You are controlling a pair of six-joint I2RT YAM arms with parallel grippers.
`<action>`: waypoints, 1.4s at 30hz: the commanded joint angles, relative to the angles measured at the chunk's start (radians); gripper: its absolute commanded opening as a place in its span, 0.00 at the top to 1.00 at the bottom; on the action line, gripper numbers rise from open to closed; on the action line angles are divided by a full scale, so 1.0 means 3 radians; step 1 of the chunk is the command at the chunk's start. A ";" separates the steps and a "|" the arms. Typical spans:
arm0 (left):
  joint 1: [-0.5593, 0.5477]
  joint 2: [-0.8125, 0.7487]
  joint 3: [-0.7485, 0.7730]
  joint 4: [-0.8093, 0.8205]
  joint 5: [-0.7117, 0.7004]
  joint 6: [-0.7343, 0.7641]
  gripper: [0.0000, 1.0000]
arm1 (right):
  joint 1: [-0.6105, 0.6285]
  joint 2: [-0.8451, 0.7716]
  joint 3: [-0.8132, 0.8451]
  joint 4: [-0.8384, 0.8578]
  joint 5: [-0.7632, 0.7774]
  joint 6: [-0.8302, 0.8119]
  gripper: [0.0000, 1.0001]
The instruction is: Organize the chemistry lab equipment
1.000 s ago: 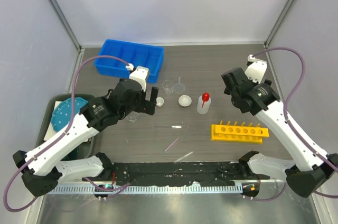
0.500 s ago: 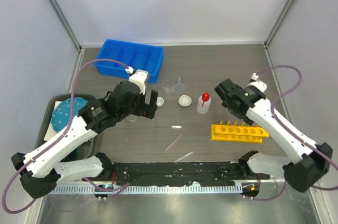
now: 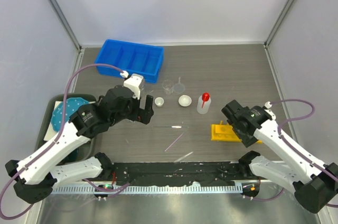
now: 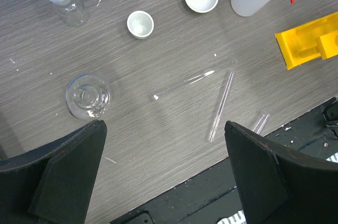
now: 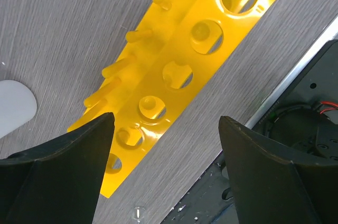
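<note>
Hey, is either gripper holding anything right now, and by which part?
Nothing is held. The left gripper hangs open near the thin tubes; the right gripper is open over the yellow rack.

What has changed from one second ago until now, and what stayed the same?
The right hand came from the far right toward the near edge and now hangs open over the yellow rack, not gripping it. The left hand drew back slightly toward the near left, open and empty. Nothing was taken or let go. The rack, squeeze bottle, white dish and thin tubes stayed.
</note>
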 commanded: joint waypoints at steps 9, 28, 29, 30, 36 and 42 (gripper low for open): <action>-0.0017 -0.0093 -0.0044 -0.0070 0.0016 0.0058 0.00 | 0.0036 0.0361 -0.0158 -0.0133 0.0116 0.0289 0.21; -0.0012 0.0056 0.0043 -0.0136 -0.0123 0.0140 0.00 | 0.0036 0.1096 0.0486 -0.0139 0.0801 -0.0180 0.99; -0.0017 0.0066 0.0043 -0.0136 -0.0123 0.0145 0.00 | 0.0036 0.1178 0.0613 -0.0113 0.0867 -0.0318 0.99; -0.0017 0.0081 0.0048 -0.0131 -0.0143 0.0150 0.00 | 0.0036 0.1245 0.0670 -0.0113 0.1035 -0.0481 0.99; -0.0012 0.0143 0.0089 -0.0121 -0.0164 0.0156 0.00 | 0.0011 0.1475 0.0885 0.0392 0.1451 -0.1417 0.99; -0.0017 0.0132 0.0104 -0.0101 -0.0174 0.0140 0.00 | -0.0173 0.1282 0.0798 0.1574 0.1181 -0.2992 0.99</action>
